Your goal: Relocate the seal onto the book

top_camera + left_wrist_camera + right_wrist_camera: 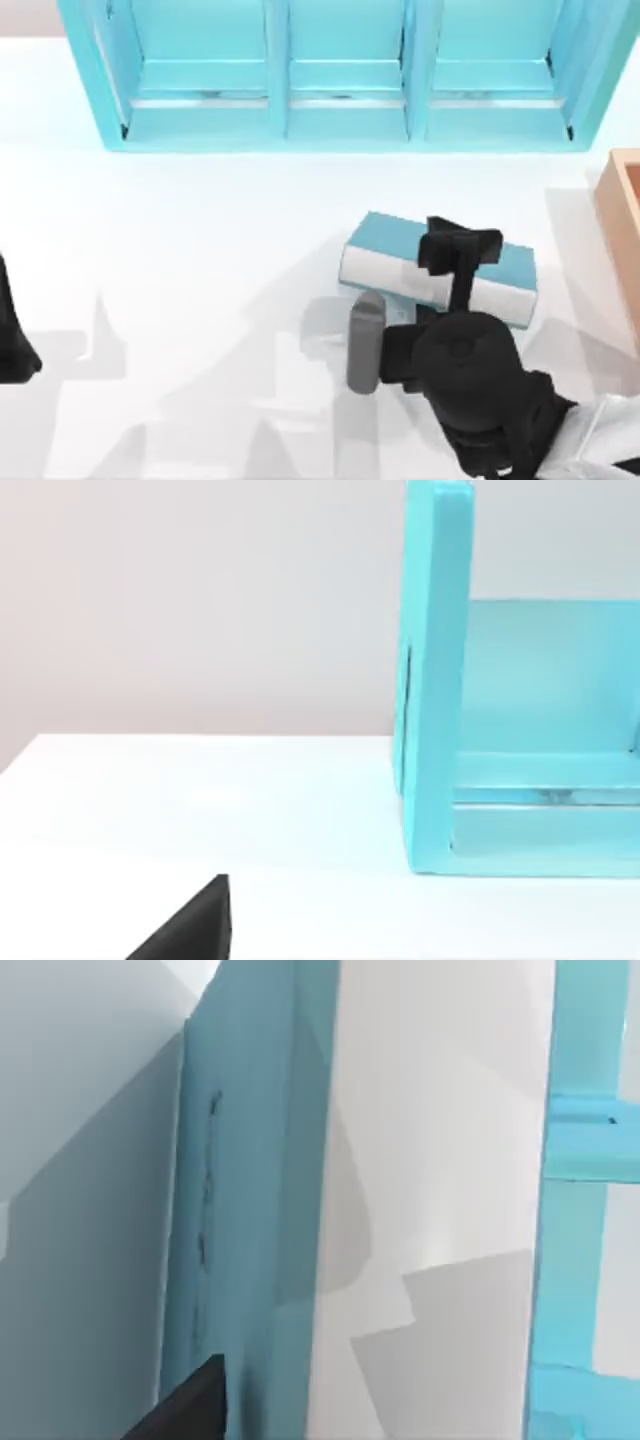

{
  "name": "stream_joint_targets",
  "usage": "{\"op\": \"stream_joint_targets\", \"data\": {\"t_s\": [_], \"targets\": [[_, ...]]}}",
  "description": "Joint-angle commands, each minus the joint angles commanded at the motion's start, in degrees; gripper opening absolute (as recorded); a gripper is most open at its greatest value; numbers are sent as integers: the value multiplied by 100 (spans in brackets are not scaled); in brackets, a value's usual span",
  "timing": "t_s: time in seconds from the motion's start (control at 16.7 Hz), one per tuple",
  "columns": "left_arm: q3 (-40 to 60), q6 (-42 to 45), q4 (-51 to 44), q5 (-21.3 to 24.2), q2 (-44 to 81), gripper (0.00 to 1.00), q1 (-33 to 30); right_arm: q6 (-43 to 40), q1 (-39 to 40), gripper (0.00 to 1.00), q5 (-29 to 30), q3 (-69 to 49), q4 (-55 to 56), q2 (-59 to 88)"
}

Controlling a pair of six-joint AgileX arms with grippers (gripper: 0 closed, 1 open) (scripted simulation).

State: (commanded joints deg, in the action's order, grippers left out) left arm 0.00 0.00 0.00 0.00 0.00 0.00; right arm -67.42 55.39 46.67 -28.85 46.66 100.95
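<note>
- Top view: right gripper [460, 247] poised over the book [390, 245], black fingers above the teal cover; cannot tell whether apart, together or clamped on anything.
- Book lying flat on the white table [200, 260], right of centre, white page edges facing the near side, slightly askew.
- Seal not made out anywhere; position cannot be told.
- Right arm reaching in from the near right corner, a grey cylinder [365, 340] on it beside the book's near edge.
- Light-blue shelf unit [340, 75] along the far side, well apart from the book.
- Orange-brown wooden box [622, 215] at the right edge.
- Left arm [12, 335] parked at the left edge.
- Left wrist view: shelf end panel [435, 680] standing on the table.
- Right wrist view: book cover [245, 1210] seen close up.
</note>
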Motion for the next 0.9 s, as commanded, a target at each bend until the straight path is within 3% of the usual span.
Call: {"op": "stream_joint_targets", "data": {"t_s": [0.6,0.9], "targets": [[0,0,0,0,0,100,0,2489,2368,100,1916,408,-3084,-1229],[0,0,0,0,0,100,0,3010,2866,100,2367,476,-3698,-1484]]}}
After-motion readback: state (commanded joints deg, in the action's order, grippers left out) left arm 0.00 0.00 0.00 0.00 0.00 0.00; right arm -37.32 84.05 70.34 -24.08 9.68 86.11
